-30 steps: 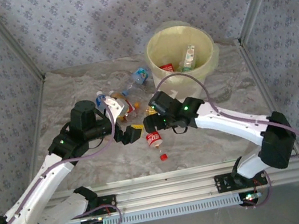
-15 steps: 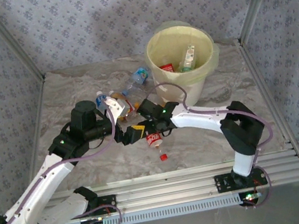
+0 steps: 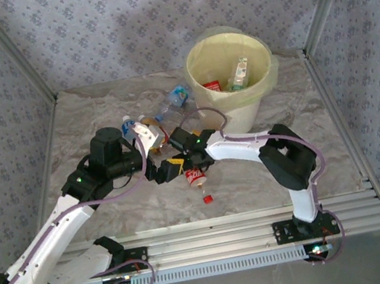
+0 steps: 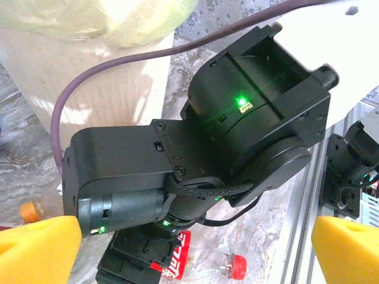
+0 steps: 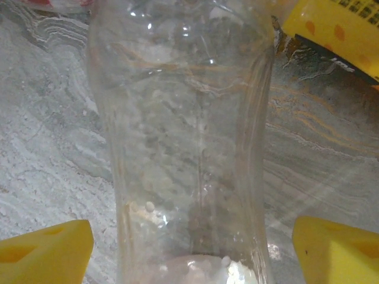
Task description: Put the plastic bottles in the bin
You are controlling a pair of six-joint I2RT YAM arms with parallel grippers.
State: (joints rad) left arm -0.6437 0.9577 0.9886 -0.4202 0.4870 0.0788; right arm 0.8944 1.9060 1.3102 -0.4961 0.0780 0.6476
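At the table's middle, my right gripper (image 5: 189, 251) stands wide. Its yellow fingers (image 5: 44, 251) sit either side of a clear bottle (image 5: 189, 118) lying on the marble top (image 5: 47, 118), with a gap on each flank. My left gripper (image 4: 195, 248) is spread fully, facing the right arm's wrist (image 4: 237, 118). More bottles (image 3: 169, 109) lie just beside the bin (image 3: 263, 55), and some sit inside it.

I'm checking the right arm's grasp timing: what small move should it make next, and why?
Probably close the right fingers: they stand open on either side of the clear bottle lying on the table, with gaps on both sides, so nothing is gripped yet.
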